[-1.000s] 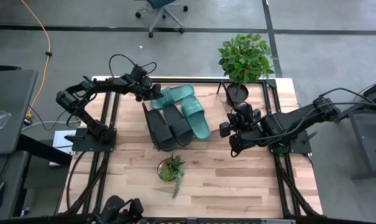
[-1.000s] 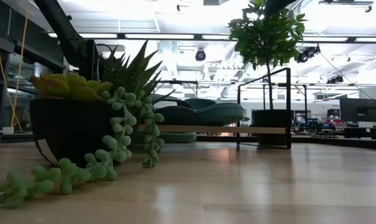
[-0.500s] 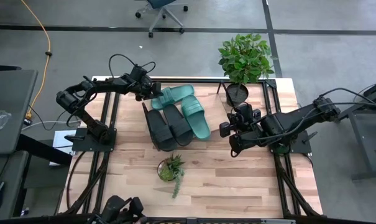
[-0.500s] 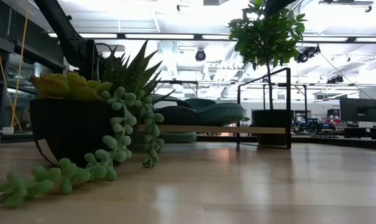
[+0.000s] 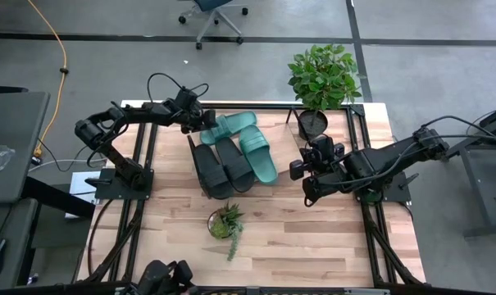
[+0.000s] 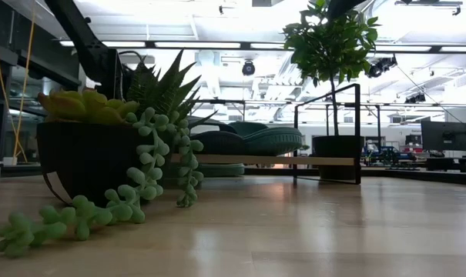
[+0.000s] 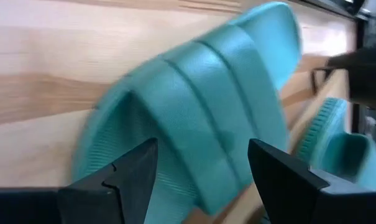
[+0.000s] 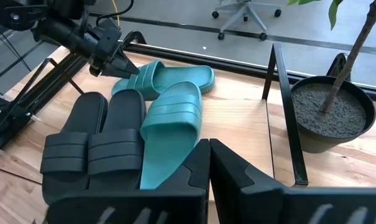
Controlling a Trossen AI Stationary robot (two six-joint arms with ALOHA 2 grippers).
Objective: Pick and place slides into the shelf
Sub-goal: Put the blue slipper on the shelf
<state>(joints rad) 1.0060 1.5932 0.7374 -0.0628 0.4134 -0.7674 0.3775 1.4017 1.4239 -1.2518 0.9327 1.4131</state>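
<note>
The left gripper point(image 5: 202, 124) is standing spread wide, straddling the toe of the crosswise teal slide point(image 7: 200, 124) without clamping it; nothing is shifting from a second ago, so that fourth slide is still lying askew behind the three on the shelf point(image 8: 237, 127). The right gripper point(image 5: 307, 178) is waiting closed, empty

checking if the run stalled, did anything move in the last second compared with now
Almost nothing. The left gripper edged very slightly at the far teal slide, jaws open around its end, nothing taken hold of or let go. The right gripper stayed shut and waiting beside the shelf. All four slides, the potted tree and the succulent pot kept their places.
</note>
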